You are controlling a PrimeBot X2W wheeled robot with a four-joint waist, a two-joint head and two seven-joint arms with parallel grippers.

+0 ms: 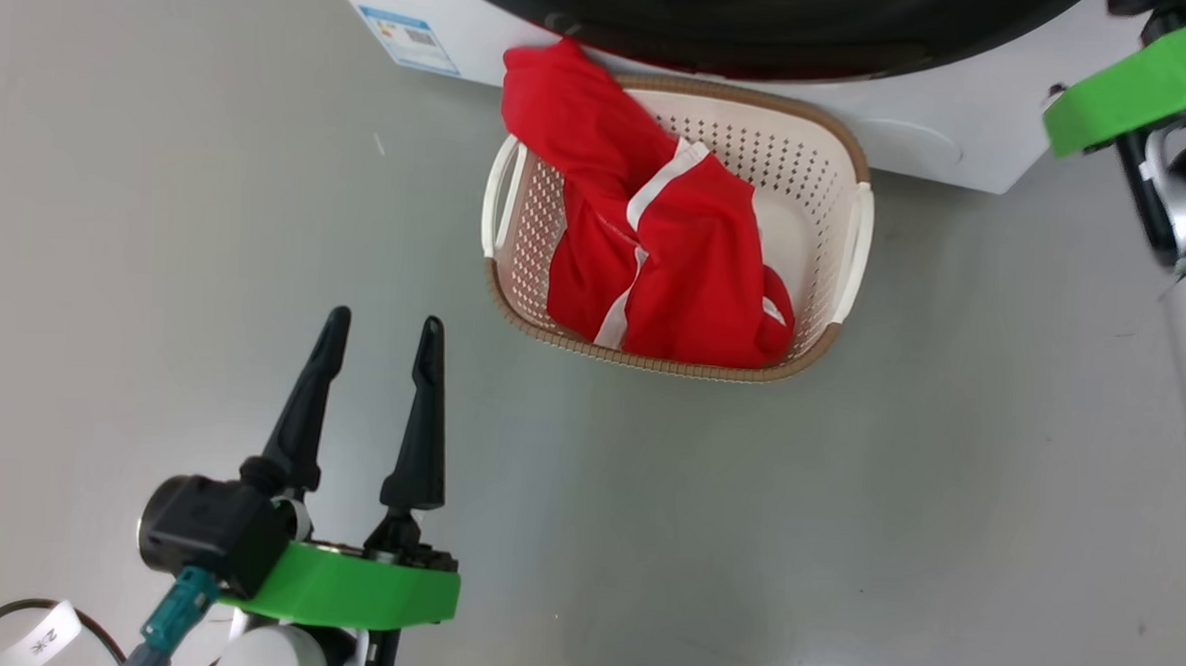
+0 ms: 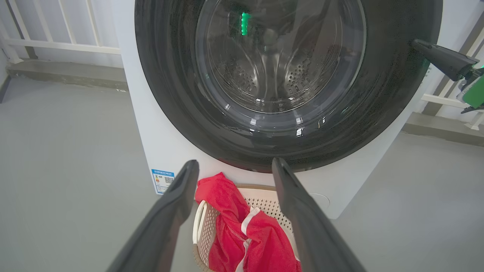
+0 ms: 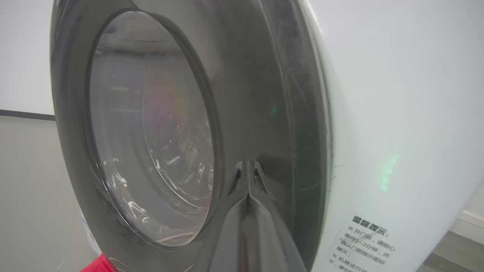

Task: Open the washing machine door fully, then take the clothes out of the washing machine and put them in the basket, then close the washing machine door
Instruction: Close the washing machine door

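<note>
Washing machine (image 1: 942, 128): standing white and boxy on the grey floor (image 1: 156, 254), with a blue sticker (image 1: 409, 40) showing at a lower front corner.
Door (image 2: 378, 94): sitting shut, its glossy black rim lying flush against the washing machine's front, the steel drum showing through the glass.
Basket (image 1: 854, 154): sitting on the floor close against the washing machine's front, just below the door.
Clothes (image 1: 656, 266): lying heaped in the basket, red with white stripes. One end is hanging over the rim on the washing machine's side and touching the front panel under the door.
Left claw (image 1: 385, 317): hovering above the floor, farther out from the washing machine than the basket. Its fingers are pointing towards the washing machine, spread wide apart and holding nothing.
Right claw (image 3: 248, 164): reaching in at the washing machine's front. Its two fingers are pressing together fully closed and gripping nothing, and the tips are resting against the door's black rim near its outer edge.
</note>
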